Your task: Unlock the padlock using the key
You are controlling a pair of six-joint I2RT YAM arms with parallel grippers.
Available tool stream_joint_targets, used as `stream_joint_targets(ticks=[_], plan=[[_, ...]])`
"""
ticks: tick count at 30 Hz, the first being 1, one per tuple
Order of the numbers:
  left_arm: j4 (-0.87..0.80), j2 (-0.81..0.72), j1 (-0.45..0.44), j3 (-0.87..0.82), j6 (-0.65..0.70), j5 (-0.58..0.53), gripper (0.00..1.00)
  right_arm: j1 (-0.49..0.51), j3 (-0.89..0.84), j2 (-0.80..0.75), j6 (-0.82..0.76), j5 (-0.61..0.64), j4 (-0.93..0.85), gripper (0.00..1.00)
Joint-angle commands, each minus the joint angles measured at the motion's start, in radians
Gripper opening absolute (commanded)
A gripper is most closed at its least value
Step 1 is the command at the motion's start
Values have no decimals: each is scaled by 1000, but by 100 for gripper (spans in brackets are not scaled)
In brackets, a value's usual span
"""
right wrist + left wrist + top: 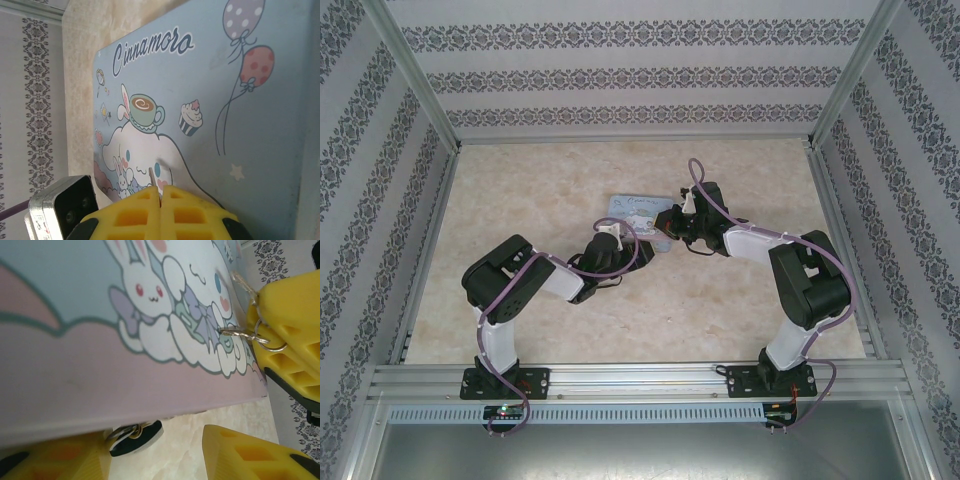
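Tin box (pixel 200 85): light blue lid, printed with a white cartoon dog, a white rabbit, spotted purple and red balloons and dark blue script; pink band along one edge. Padlock (pixel 142 440): dark body, pale rim. Key (pixel 234 332): silvery metal. Right hand (pixel 161 194) and left hand (pixel 160 452): yellow fingers. Counter (pixel 560 180): beige, marbled. Walls (pixel 620 70): pale stripes with dark floral bands. Arms (pixel 750 242): black and white, with purple cables (pixel 838 268).

The tin (pixel 638 207) was hemmed in on its near side by the left arm (pixel 560 275) and right arm (pixel 760 245); open table (pixel 520 190) was found elsewhere, bounded by walls (pixel 620 75)
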Motion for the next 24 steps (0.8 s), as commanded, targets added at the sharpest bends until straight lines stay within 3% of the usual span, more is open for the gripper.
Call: stream_joint_targets(ticks=[1,5,9,14,24], plan=[[76,13,-4,-7,-35,-25,48,1,-17,15,7,-16,29,0],[84,18,-8,-23,-55,-61,42,2,-18,16,10,-16,31,0],[84,19,-19,-28,-55,-81,41,3,-20,19,12,-19,33,0],[47,17,-44,-7,-21,-83,54,4,-22,24,15,-18,36,0],[-64,28,-73,45,75,-166,54,10,-23,27,20,-20,42,0]])
